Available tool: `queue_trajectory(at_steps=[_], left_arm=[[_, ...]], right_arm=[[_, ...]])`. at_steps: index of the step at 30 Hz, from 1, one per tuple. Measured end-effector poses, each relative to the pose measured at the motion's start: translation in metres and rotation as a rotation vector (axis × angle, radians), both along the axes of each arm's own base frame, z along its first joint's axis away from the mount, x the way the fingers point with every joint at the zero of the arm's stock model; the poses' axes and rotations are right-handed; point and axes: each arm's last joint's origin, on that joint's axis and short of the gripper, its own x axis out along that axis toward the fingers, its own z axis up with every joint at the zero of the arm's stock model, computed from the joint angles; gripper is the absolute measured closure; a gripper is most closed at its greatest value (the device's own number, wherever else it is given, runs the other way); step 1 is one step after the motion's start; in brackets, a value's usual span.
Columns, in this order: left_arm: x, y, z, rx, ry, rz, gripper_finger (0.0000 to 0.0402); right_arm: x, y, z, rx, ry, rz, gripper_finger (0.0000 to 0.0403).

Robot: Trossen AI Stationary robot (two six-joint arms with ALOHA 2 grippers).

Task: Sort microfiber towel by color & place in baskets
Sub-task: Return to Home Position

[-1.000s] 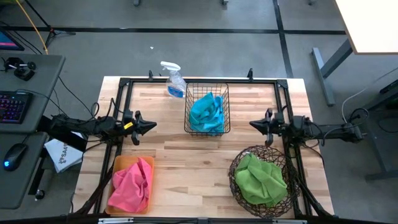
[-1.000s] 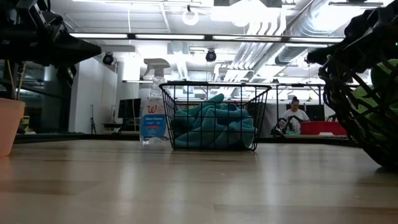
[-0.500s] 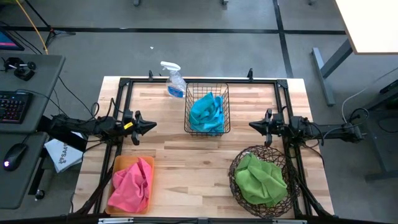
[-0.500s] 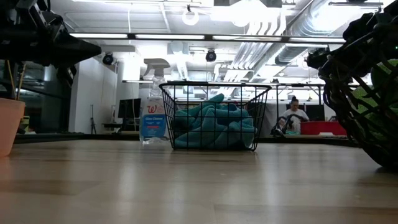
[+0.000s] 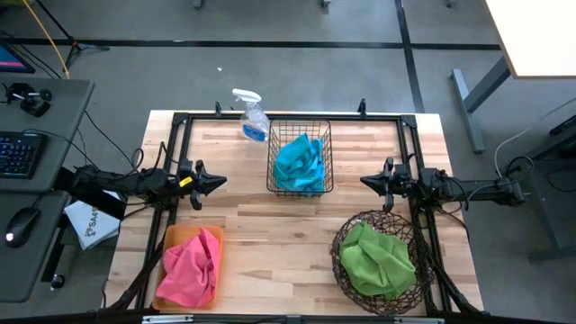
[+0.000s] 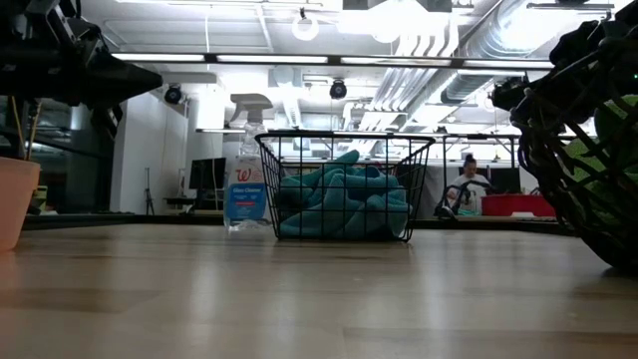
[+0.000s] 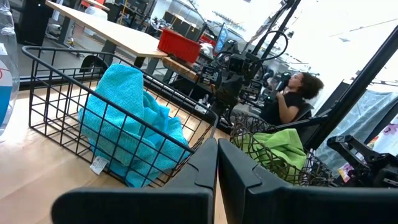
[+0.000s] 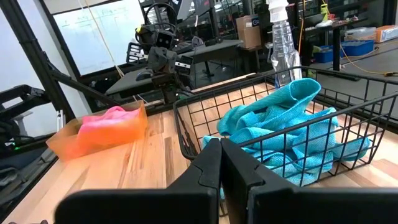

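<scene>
Teal towels (image 5: 300, 163) lie bunched in the black wire basket (image 5: 300, 132) at the table's far middle. Pink towels (image 5: 192, 268) fill the orange tray (image 5: 173, 236) at the near left. Green towels (image 5: 376, 259) sit in the round woven basket (image 5: 353, 227) at the near right. My left gripper (image 5: 221, 183) hovers shut by the left edge, above the tray's far end, pointing right. My right gripper (image 5: 364, 181) hovers shut by the right edge, pointing left toward the wire basket (image 8: 292, 134). Neither holds anything.
A clear spray bottle (image 5: 251, 114) with a white trigger stands at the far edge, left of the wire basket. A black frame (image 5: 288, 116) runs along the table's edges. Bare wood (image 5: 270, 234) lies between the three containers. A person (image 7: 292, 99) sits in the room beyond.
</scene>
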Motion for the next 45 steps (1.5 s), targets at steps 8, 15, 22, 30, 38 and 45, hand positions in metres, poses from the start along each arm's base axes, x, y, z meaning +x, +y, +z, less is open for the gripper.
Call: queue_trajectory(at_steps=[8, 15, 22, 30, 38, 45], left_arm=[[0.000, 0.000, 0.000, 0.000, 0.000, 0.000, 0.0401], [0.000, -0.001, 0.000, 0.253, 0.048, -0.030, 0.0401], [0.000, -0.002, -0.001, 0.548, 0.098, -0.061, 0.0401], [0.000, -0.009, -0.005, 0.520, 0.069, -0.302, 0.0401], [0.002, -0.011, -0.008, 0.513, 0.097, -0.356, 0.0401], [0.003, -0.011, -0.008, 0.512, 0.097, -0.354, 0.0401]], right_arm=[[0.000, 0.000, 0.000, 0.000, 0.000, 0.000, 0.0402], [0.000, 0.000, 0.000, 0.000, 0.000, 0.000, 0.0402], [0.000, 0.000, 0.000, 0.000, 0.000, 0.000, 0.0402], [0.000, 0.000, 0.000, 0.000, 0.000, 0.000, 0.0402], [0.000, 0.000, 0.000, 0.000, 0.000, 0.000, 0.0402], [0.000, 0.000, 0.000, 0.000, 0.000, 0.000, 0.0402]])
